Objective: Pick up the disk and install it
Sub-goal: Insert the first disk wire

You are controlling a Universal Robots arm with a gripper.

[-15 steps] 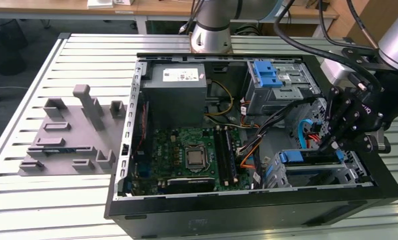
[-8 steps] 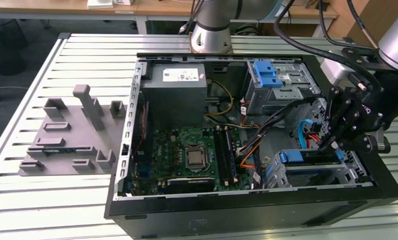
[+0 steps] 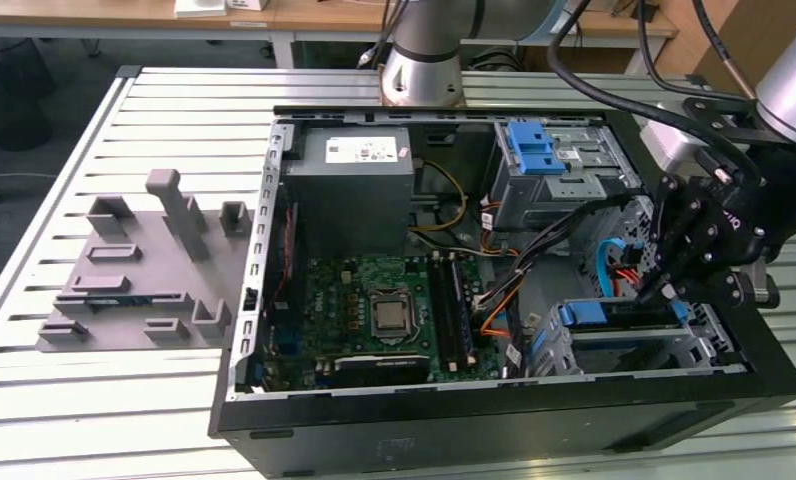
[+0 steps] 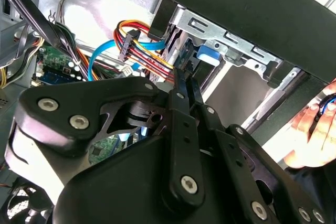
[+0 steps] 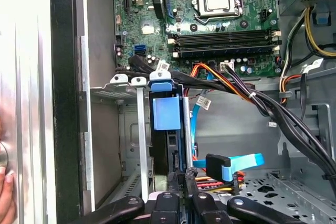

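Two black metal fingers (image 5: 190, 182) of the gripper (image 5: 182, 178) are pressed together at one end of the disk (image 5: 167, 114). Framed in smooth blue plastic, it stands on edge in the silver sheet-metal cage (image 5: 139, 129), lower right in the exterior view, near a flat blue cable (image 5: 244, 160). The white sticker on the grey box (image 3: 351, 180) is unreadable.

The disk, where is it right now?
The disk stands on edge in the drive cage inside the computer case, at the exterior view's lower right, with the gripper at its end.
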